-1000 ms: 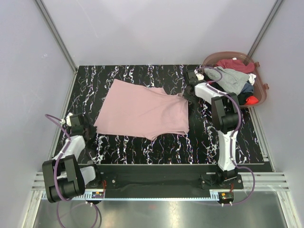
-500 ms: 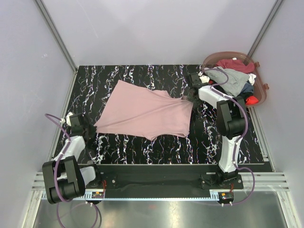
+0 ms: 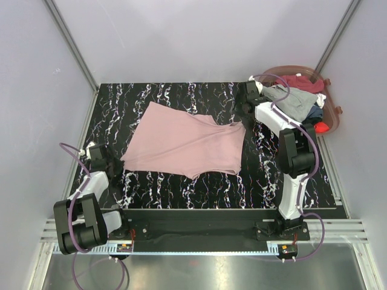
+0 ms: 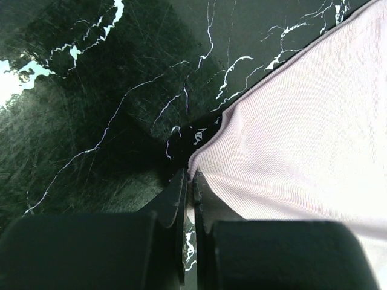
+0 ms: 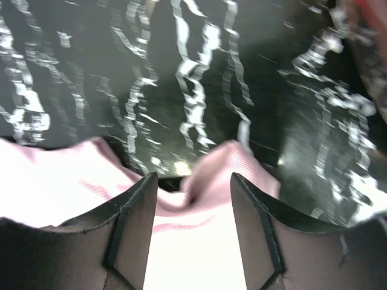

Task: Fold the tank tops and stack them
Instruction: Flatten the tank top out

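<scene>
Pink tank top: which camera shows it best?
Top external: the whole pink tank top lies spread out. Left wrist shows only one corner at the shut left pincer; right wrist only a blurred strap edge inside the open right pincer.

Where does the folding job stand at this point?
Done: the pink tank top lies spread flat on the table, no folds yet. In hand: the left gripper pinches its corner; the right gripper is open over a strap. Left: all folding, plus the other tops heaped in the basket.
</scene>
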Available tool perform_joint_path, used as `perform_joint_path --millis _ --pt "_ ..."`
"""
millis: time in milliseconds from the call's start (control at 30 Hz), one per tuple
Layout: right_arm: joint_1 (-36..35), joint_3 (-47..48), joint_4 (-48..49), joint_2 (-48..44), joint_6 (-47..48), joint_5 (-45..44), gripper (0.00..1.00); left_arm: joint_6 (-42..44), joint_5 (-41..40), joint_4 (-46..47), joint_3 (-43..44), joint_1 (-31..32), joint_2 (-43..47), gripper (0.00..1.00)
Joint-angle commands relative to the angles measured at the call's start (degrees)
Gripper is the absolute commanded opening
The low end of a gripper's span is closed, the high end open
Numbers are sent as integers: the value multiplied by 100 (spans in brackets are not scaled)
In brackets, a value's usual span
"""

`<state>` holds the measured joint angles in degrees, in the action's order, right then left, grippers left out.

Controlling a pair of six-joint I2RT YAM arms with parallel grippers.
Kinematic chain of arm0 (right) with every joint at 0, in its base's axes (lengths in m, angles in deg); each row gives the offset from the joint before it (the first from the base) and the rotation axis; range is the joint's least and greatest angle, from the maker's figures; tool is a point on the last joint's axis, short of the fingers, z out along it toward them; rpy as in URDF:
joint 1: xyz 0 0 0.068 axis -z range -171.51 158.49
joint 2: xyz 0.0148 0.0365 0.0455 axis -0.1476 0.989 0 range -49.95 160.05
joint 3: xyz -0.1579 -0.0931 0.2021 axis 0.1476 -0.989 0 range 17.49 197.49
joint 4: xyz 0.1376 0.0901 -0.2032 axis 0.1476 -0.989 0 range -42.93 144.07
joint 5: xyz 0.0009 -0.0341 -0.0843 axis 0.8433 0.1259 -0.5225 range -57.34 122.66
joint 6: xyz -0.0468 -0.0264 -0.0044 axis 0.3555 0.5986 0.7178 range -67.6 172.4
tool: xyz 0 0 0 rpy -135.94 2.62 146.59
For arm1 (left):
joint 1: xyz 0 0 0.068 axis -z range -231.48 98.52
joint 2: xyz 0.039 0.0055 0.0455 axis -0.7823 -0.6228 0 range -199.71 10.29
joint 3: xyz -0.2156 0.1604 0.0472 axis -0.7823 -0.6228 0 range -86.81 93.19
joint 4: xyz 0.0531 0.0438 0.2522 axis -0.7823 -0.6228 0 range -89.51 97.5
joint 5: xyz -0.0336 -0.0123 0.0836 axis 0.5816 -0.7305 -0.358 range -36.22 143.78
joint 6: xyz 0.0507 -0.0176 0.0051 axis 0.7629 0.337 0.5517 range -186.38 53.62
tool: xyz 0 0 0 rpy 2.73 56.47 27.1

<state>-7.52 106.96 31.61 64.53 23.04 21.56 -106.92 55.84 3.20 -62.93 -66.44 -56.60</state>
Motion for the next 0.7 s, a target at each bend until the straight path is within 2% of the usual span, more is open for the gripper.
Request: perform_joint_path --millis 0,200,500,667 --pt "28 439 268 363 63 599 59 107 101 263 99 -42 36 0" --pt "28 923 92 953 -34 1091 58 125 110 245 126 -42 45 0" --pt "19 431 145 884 -263 1346 60 142 119 227 143 -33 62 0" --pt "28 220 -83 857 -307 1154 58 151 84 201 152 -33 62 0"
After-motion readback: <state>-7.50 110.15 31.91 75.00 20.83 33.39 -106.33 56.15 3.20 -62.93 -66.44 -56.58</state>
